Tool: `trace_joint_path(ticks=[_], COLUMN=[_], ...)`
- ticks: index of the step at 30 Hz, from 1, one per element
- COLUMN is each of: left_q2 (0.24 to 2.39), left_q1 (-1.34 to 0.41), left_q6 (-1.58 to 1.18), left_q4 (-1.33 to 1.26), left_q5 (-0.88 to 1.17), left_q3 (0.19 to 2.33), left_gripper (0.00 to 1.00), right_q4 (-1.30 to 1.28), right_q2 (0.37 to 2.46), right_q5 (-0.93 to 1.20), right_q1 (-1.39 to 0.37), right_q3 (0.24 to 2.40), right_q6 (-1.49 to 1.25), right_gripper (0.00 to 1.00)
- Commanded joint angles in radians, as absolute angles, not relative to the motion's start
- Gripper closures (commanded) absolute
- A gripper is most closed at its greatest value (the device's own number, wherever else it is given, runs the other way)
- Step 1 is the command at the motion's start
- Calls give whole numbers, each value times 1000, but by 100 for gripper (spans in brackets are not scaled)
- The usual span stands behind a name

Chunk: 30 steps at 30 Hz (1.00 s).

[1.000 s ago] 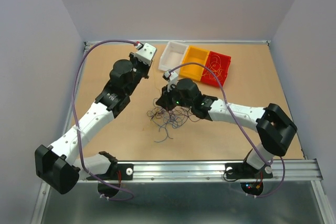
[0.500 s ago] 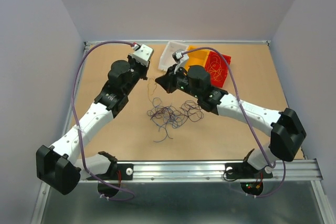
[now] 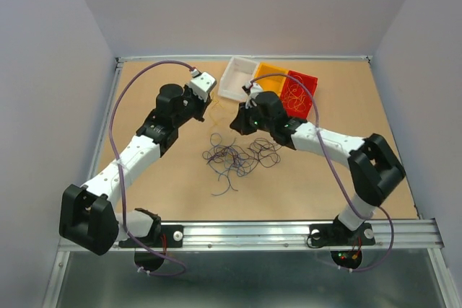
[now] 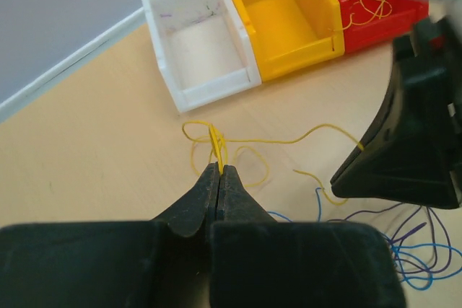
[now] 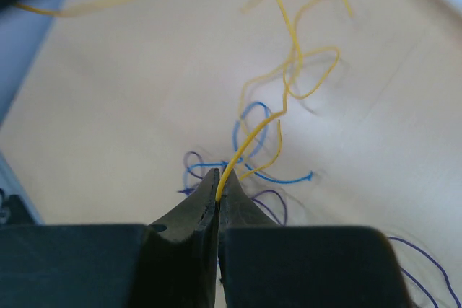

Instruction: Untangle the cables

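- Strung slackly between the two grippers, well above the tan wooden tabletop [image 4: 86,149]: one thin, curly yellow wire [image 4: 289,137].
- Lying loose at mid-table, nearer the arm bases: a flat tangle of thin blue and dark purple wires [image 3: 234,155].
- Left gripper [image 4: 219,171]: fingers pressed together, pinching a small bunch of the yellow wire's loops.
- Right gripper [image 5: 218,187]: likewise clamped tight on a yellow strand.
- Beyond, side by side: white plastic bin [image 4: 216,91], yellow plastic bin [image 4: 303,59], red plastic bin [image 4: 382,30] with more yellow strands inside.
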<state>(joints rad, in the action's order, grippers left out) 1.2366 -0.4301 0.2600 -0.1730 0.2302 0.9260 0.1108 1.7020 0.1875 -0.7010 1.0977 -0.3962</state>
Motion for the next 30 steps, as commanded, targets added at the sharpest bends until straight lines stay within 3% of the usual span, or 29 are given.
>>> trace_joint_path(ticks=[1, 17, 30], left_q2=[1201, 1207, 1563], left_q1=[-426, -426, -425], left_q6=[268, 288, 318], left_q4=[-216, -195, -111], left_q5=[308, 472, 351], left_q3=[928, 926, 1305], left_gripper=[100, 100, 100], right_q4=[157, 166, 181], right_q2=[1529, 1559, 1747], right_q5=[218, 235, -101], right_q1=[-718, -716, -698], right_q3=[1117, 1239, 1393], right_q6=[-377, -221, -130], right_gripper=[100, 99, 99])
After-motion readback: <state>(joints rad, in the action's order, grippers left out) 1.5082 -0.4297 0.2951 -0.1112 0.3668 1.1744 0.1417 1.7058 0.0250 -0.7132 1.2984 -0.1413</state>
